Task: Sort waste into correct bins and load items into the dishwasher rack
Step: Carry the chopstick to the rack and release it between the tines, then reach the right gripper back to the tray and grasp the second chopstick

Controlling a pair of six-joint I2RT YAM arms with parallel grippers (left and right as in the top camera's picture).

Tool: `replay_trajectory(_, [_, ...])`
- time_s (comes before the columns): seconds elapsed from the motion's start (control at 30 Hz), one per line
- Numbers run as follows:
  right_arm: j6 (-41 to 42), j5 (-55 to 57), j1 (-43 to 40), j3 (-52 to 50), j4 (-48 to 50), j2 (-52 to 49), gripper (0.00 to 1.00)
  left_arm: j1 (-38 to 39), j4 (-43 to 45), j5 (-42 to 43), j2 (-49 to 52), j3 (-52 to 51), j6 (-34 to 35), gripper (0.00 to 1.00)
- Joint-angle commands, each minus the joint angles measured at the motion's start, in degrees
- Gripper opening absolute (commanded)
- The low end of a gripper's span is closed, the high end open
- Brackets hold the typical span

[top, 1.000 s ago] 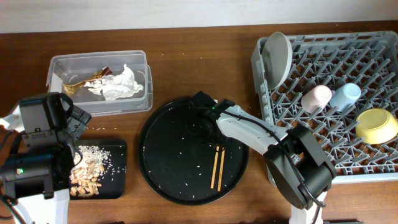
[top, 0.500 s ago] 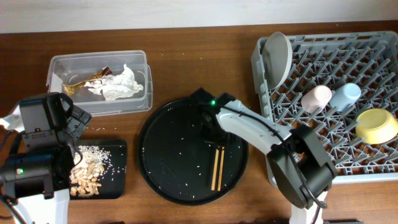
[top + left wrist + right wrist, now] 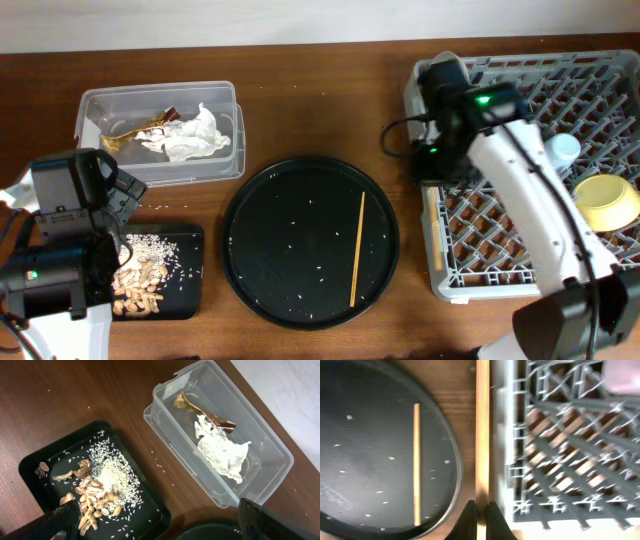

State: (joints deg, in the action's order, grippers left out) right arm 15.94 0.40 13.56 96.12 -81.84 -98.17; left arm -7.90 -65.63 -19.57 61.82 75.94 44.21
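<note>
I have the right gripper (image 3: 481, 510) pinched on 1 chopstick (image 3: 482, 435), held lengthwise along the dishwasher rack's (image 3: 560, 460) left wall, probably to lay it in flat. The 2nd chopstick (image 3: 357, 250) lies left of the rack on the round tray (image 3: 235, 200). Far left of the rack, the left gripper (image 3: 165, 522) gapes wide, holding nothing.

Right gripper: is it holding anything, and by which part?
Yes. The right gripper pinches one wooden chopstick near one end, and the rest sticks out ahead.

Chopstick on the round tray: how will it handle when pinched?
Likely stiff, light: the chopstick lies straight, thin wood. Lying flat on the round black tray, it may slide or roll. Pinched at one end, like the second chopstick in the right gripper, it could pivot.
</note>
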Motion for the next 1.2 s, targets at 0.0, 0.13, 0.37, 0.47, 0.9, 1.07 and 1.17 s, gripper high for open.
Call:
replay_trajectory(0.0, [-8.85, 0.28, -4.0, 0.31, 0.92, -1.07, 0.04, -0.15, -0.04, -0.81, -0.17, 0.17, -0.11, 0.99])
replay_trajectory(0.13, [-12.74, 0.31, -5.64, -1.16, 4.79, -2.78, 0.05, -0.15, -0.04, -0.81, -0.17, 0.17, -0.11, 0.99])
replay_trajectory(0.37, [-12.5, 3.39, -5.81, -3.65, 8.87, -4.81, 0.12, -0.15, -0.04, -0.81, -0.17, 0.17, -0.11, 0.99])
replay_trajectory(0.47, [-12.44, 4.17, -5.81, -3.65, 8.74, -5.29, 0.12, -0.15, -0.04, -0.81, -0.17, 0.17, -0.11, 0.99])
replay_trajectory(0.9, [-8.22, 2.97, -5.73, -3.65, 7.72, -5.27, 0.2, -0.15, -0.04, -0.81, -0.17, 0.17, -0.11, 0.99])
replay_trajectory(1.07, [-4.9, 0.07, -5.66, -3.52, 6.64, -3.72, 0.19, -0.15, -0.04, -0.81, -0.17, 0.17, -0.11, 0.99])
replay_trajectory(1.17, [-4.92, -6.73, -5.62, -3.52, 6.58, 0.46, 0.19, -0.15, -0.04, -0.81, -0.17, 0.17, -0.11, 0.99])
